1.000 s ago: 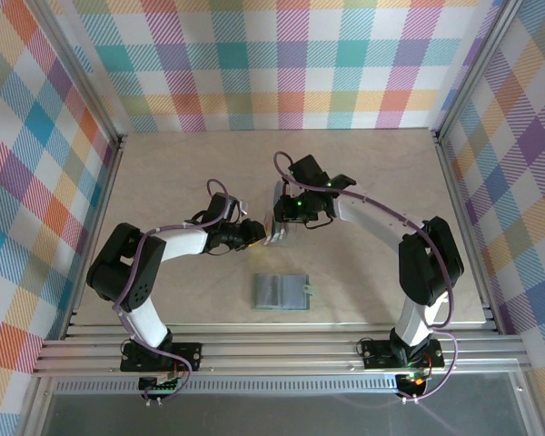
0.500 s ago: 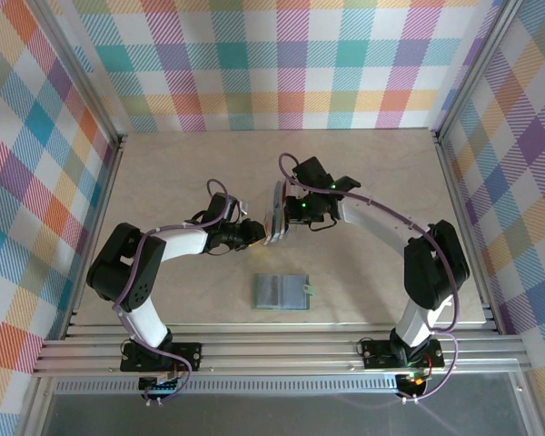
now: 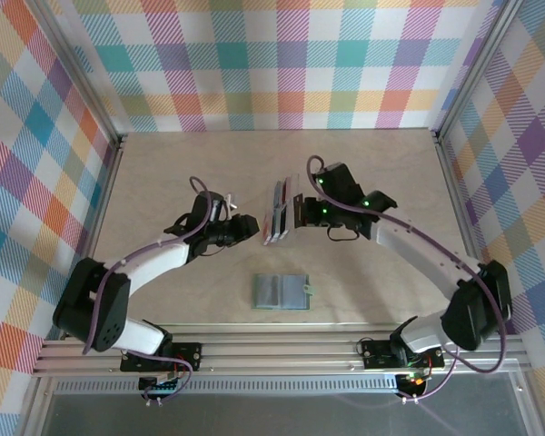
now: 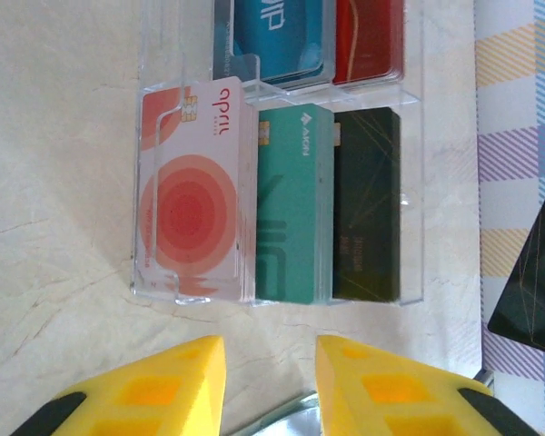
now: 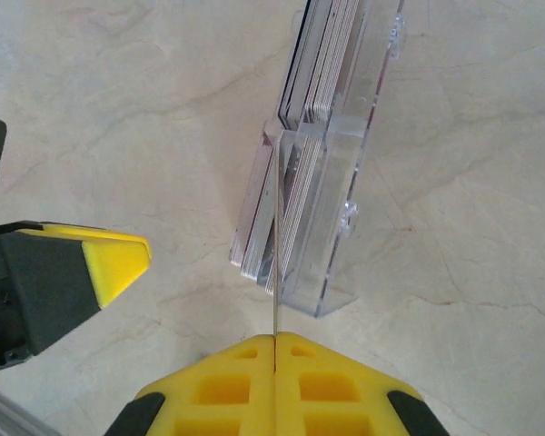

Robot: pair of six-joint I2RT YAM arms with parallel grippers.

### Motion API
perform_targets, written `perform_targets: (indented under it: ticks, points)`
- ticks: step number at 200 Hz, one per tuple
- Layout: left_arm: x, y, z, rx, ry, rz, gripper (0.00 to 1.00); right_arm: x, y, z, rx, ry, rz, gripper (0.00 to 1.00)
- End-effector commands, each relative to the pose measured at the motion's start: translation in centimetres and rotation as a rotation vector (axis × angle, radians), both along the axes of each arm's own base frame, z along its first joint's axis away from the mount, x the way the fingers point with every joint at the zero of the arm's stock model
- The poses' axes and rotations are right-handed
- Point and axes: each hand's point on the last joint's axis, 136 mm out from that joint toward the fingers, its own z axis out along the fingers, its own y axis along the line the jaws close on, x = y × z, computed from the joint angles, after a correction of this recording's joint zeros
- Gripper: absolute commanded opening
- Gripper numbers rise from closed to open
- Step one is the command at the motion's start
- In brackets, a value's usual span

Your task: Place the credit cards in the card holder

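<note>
Your right gripper (image 5: 274, 343) is pressed fully closed on the edge of one thin dark card (image 4: 531, 263), which it holds just beside the clear tray (image 4: 411, 209). Your left gripper (image 4: 271, 363) stands partly open with nothing between its fingers, and it points at the front of the tray. The other credit cards (image 4: 295, 200) stand upright in the tray compartments. The card holder (image 3: 282, 292) lies flat on the tabletop (image 3: 163, 163), nearer to the arm bases and well apart from the tray. The first danger, I think, is the grip itself: only a narrow strip of the card is pinched, so the card can turn or slide out if you swing the arm quickly. The second is the card holder, which is soft and not fixed, so it may slide away or fold when you push the card into it without support. Also, the two grippers are close together, and a careless move can knock the light tray and spill its cards.
</note>
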Motion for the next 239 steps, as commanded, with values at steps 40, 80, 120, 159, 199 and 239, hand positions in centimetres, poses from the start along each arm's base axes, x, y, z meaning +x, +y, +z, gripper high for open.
perform_targets:
  ticks: [40, 80, 120, 159, 199, 239]
  points:
    - [-6.0, 1.3, -2.9, 0.276, -0.02, -0.055, 0.4, -6.7, 0.6, -2.0, 0.187, 0.14, 0.144, 0.0]
    - [-8.0, 1.4, -4.6, 0.404, -0.042, -0.099, 0.45, -10.2, 0.6, -5.2, 0.24, 0.26, 0.214, 0.0]
    - [-8.3, 0.7, -6.0, 0.533, -0.057, -0.135, 0.48, -11.8, 0.7, -7.9, 0.236, 0.33, 0.249, 0.0]
    - [-9.1, 0.7, -7.9, 0.644, -0.033, -0.164, 0.46, -12.4, 1.0, -8.5, 0.263, 0.353, 0.277, 0.0]
    - [-9.9, 0.8, -8.7, 0.667, -0.031, -0.165, 0.43, -12.7, 1.1, -10.0, 0.262, 0.393, 0.282, 0.0]
    - [-10.3, 1.8, -9.3, 0.675, -0.022, -0.135, 0.41, -12.9, 1.3, -10.8, 0.26, 0.416, 0.287, 0.0]
